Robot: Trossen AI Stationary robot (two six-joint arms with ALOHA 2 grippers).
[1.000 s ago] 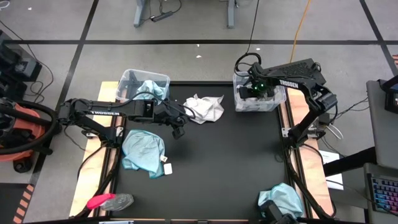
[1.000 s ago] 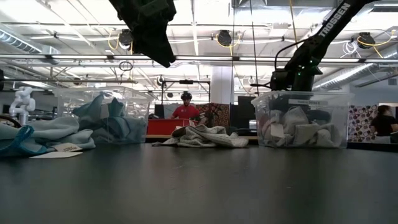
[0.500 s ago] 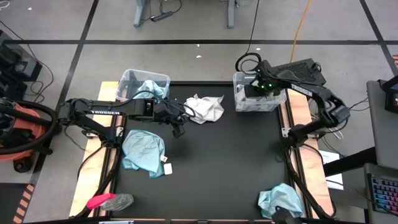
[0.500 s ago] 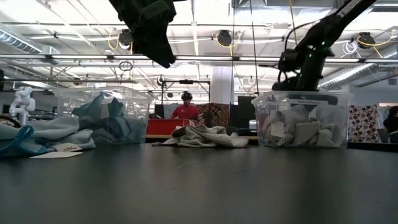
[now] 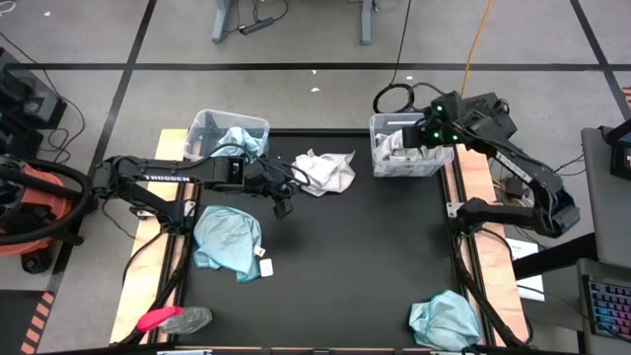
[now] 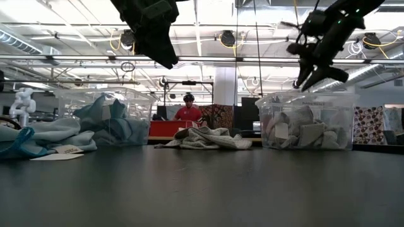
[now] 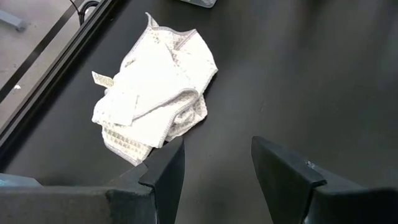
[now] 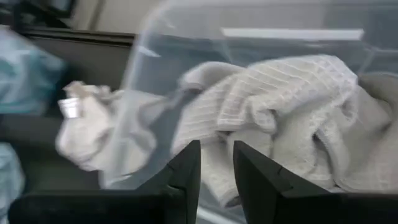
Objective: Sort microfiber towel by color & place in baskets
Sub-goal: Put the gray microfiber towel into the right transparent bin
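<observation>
A pale grey-white towel (image 5: 325,171) (image 7: 155,93) lies crumpled on the table near its far edge. My left gripper (image 5: 283,205) (image 7: 217,146) hangs open above the table, just short of this towel, and touches nothing. A teal towel (image 5: 229,240) lies at the left, and another teal towel (image 5: 446,318) at the near right. The left basket (image 5: 209,122) holds teal cloth. The right basket (image 5: 383,166) (image 6: 309,120) holds grey-white towels (image 8: 280,106). My right gripper (image 6: 306,79) (image 8: 216,149) hovers above that basket, narrowly open and empty.
A small pink-and-grey object (image 5: 173,319) lies across the mat's edge at the near left. Wooden strips (image 5: 148,266) run along both sides of the black mat. The middle of the mat (image 5: 355,256) is bare. People show in the room beyond the table in the low view.
My right gripper has risen out of the right basket and drawn back toward the table's right edge, tipping less steeply downward. The grey-white towels have stayed in the basket.
</observation>
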